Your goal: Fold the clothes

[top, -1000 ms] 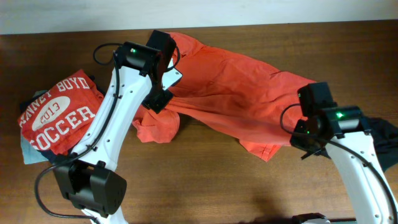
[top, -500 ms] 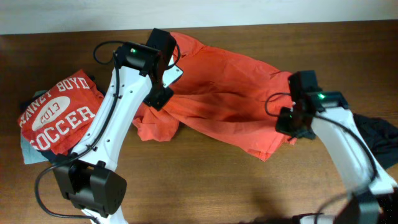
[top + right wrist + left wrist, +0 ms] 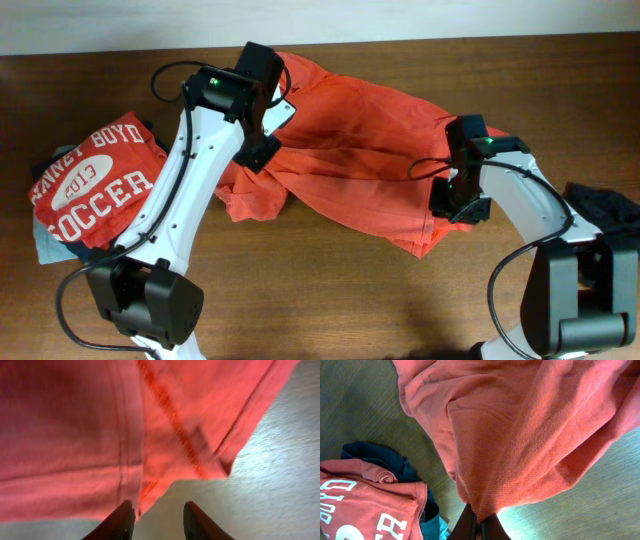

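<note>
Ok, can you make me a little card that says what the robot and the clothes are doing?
Big shirt: orange shirt, crumpled across the table
Left side: left tool shut, pinching the orange shirt
Right side: right tool open, shirt hem beside it, not gripped
Left pile: red SOCCER tee on top of other clothes
Right edge: dark garment

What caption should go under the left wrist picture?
Left gripper pinching a big orange-red fabric shirt, red white-lettered tee nearby.

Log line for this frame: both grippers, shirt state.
left gripper: shut on orange shirt | right gripper: open, at its hem | orange shirt: bunched on table, unfolded | SOCCER tee: aside
</note>
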`<state>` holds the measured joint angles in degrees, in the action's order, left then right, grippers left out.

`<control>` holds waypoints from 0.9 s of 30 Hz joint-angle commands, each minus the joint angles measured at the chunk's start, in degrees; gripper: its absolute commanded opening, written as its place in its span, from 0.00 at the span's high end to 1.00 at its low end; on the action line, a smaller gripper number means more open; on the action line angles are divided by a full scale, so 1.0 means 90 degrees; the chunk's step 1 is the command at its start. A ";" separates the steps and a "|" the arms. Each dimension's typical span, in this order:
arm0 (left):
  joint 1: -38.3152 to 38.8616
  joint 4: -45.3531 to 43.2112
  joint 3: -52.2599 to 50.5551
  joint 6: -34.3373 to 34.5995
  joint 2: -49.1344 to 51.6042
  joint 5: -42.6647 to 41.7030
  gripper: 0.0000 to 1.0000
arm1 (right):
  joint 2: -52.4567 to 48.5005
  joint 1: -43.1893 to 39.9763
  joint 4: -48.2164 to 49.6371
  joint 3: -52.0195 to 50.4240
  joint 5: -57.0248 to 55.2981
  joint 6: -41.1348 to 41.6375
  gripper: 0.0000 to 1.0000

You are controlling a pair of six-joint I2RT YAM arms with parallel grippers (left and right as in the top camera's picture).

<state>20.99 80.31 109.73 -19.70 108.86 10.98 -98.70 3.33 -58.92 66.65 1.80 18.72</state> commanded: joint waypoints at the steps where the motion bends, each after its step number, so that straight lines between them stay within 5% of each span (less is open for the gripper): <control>1: -0.0015 -0.0032 0.0022 0.0083 0.0010 0.0049 0.99 | 0.0007 -0.0041 -0.0104 0.0114 0.0641 -0.0226 0.63; 27: -0.0015 -0.0039 0.0022 0.0083 0.0010 0.0049 0.99 | -0.0427 -0.0041 0.0862 -0.0695 0.1001 0.0216 0.64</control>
<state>20.99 80.14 109.73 -19.70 108.86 10.98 -102.21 3.33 -51.96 61.52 10.07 19.40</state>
